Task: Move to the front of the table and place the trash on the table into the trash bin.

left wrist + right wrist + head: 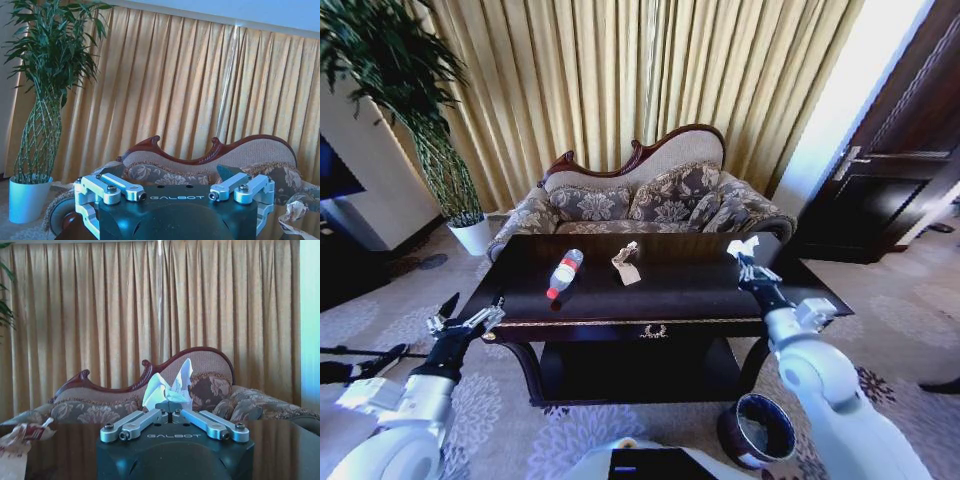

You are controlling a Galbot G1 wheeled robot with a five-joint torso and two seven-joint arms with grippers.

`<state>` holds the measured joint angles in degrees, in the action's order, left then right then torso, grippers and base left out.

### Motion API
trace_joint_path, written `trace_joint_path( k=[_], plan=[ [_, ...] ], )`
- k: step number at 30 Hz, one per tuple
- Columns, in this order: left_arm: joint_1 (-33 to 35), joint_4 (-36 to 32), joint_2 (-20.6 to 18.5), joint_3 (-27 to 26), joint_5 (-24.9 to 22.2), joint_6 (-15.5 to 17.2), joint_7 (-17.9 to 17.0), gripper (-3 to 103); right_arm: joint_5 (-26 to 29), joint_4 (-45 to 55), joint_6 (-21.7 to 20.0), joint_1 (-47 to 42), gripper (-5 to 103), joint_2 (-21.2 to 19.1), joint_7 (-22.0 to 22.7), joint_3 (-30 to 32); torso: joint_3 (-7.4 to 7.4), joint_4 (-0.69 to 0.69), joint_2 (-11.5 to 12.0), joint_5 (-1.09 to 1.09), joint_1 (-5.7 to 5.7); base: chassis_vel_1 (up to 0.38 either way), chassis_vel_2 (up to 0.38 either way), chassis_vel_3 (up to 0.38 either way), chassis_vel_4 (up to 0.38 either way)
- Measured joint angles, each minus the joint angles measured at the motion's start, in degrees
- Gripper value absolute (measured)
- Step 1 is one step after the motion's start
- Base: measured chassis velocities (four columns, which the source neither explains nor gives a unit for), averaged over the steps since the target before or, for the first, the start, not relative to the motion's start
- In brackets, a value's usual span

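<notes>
Trash bin [758,430] stands on floor beside counter [700,290]. Right pincer [748,262] clamps white wrapper [741,246] above counter; left pincer [470,318] hangs open, idle, off counter's left end.

The left gripper [176,196], silver-fingered on a dark body, spreads wide at lower centre. A crumpled beige paper [295,214] sits at lower right; a potted bamboo plant [42,100] stands at left.
</notes>
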<state>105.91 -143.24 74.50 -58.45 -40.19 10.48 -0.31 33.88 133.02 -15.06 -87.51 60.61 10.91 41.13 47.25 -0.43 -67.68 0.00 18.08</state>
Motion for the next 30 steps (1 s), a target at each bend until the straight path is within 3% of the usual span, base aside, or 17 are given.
trace_joint_path(
  k=[18, 30],
  plan=[
    [0.4, 0.0, -1.0, 0.0, -0.6, 0.2, 0.1, 100, -1.1, 3.1, -0.6, -3.1, 0, 0.4, -1.1, -0.1, 0.01, 0.01, 0.0, 0.0, 0.01, 0.0, 0.0, 0.0, 0.0],
    [0.4, 0.0, -1.0, 0.5, -0.5, 0.3, 0.2, 100, -1.7, 3.0, -0.7, -3.7, 0, 0.8, -1.1, -0.3, 0.01, 0.0, 0.0, 0.0, 0.01, 0.117, -0.114, -0.112, 0.119]
  ],
)
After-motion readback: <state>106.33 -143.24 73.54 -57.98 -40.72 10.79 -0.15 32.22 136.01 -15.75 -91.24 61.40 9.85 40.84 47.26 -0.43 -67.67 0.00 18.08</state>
